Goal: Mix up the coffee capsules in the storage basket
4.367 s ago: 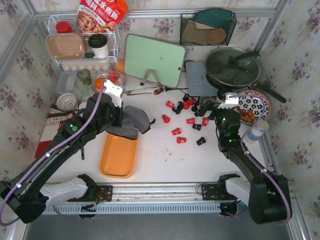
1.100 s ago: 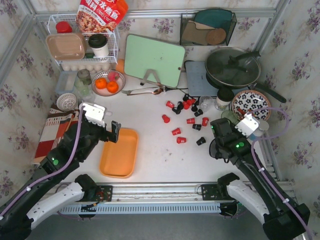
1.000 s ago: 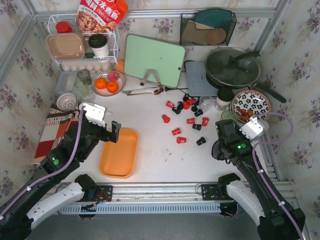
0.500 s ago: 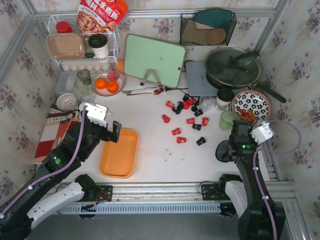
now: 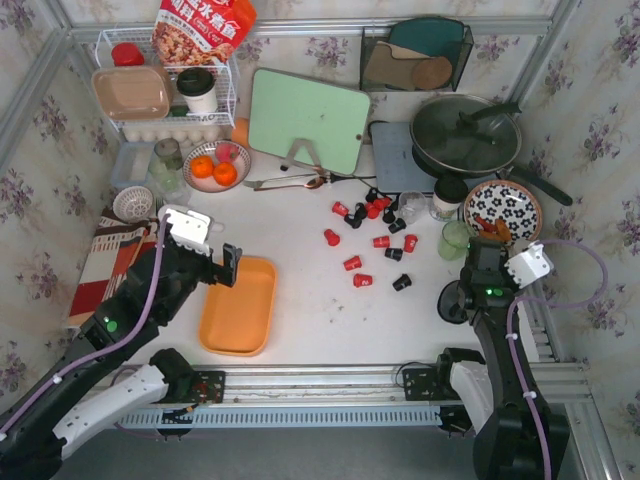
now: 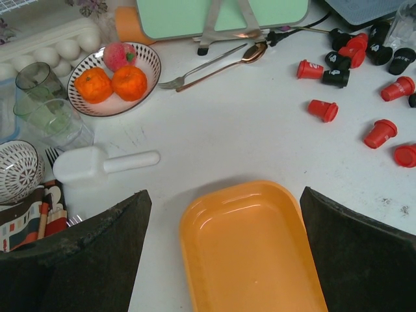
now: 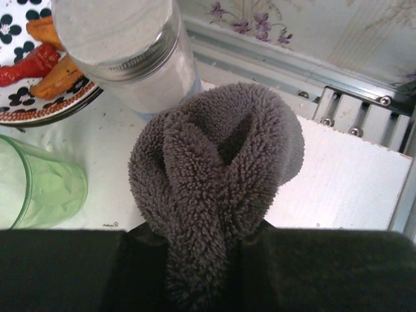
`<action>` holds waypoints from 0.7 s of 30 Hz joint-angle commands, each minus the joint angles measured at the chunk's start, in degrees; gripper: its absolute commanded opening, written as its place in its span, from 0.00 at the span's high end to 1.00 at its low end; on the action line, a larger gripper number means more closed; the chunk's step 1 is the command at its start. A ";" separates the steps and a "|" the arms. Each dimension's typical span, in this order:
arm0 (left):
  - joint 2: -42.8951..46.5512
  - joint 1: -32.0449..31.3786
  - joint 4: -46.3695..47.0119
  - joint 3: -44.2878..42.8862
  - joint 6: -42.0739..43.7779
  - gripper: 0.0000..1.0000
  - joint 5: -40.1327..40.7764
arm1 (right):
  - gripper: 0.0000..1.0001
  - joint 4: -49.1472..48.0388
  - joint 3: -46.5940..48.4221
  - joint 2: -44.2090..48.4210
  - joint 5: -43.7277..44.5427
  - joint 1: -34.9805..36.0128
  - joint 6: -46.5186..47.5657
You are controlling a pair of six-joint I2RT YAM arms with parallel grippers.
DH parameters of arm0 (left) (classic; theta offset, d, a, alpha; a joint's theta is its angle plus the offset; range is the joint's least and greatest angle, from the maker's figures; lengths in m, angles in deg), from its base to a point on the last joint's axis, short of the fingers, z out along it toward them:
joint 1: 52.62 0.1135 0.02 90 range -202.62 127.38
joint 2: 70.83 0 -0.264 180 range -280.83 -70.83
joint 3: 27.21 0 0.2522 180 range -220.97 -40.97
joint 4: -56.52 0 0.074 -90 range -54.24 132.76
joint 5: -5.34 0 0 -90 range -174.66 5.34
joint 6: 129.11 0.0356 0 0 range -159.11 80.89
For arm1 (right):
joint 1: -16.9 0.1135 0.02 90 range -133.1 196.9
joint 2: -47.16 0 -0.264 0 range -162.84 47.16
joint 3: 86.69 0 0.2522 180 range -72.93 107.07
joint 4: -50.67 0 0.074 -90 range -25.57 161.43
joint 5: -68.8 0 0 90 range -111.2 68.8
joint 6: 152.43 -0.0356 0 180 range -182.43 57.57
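The storage basket (image 5: 238, 308) lies on the desk (image 5: 320, 320), lower left of centre in the overhead view. It is a shallow, glossy orange tray with rounded corners, and nothing is in it. The coffee capsules (image 5: 352, 263) lie loose on the desk right of centre, well apart from the basket. They are small tapered cups, some red and some black, some upright and others tipped over. None is in the basket, so mixing appears not yet begun. The left gripper (image 6: 223, 195) hangs over the basket's upper left corner with jaws spread wide and vacant, probably staged for a first pick. The right gripper (image 7: 201, 250) has its jaws closed on a folded grey fleece cloth (image 7: 214, 162) at the right edge, beside a green glass (image 7: 39, 185) and a lidded jar (image 7: 123, 52), apparently to keep the cloth off the working area.
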 commanded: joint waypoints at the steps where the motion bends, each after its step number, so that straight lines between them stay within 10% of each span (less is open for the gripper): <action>1: 0.92 -0.21 2.04 0.24 0.49 0.01 0.71 | 0.77 3.24 2.04 0.39 6.02 -0.51 -3.51; 7: 1.90 -0.52 2.22 0.24 0.57 0.01 0.80 | 0.67 8.00 3.78 0.75 6.75 -4.39 -6.25; 21: 3.42 -1.22 2.64 0.77 1.16 0.01 1.82 | 0.00 8.46 6.10 -0.76 3.82 -6.06 -2.72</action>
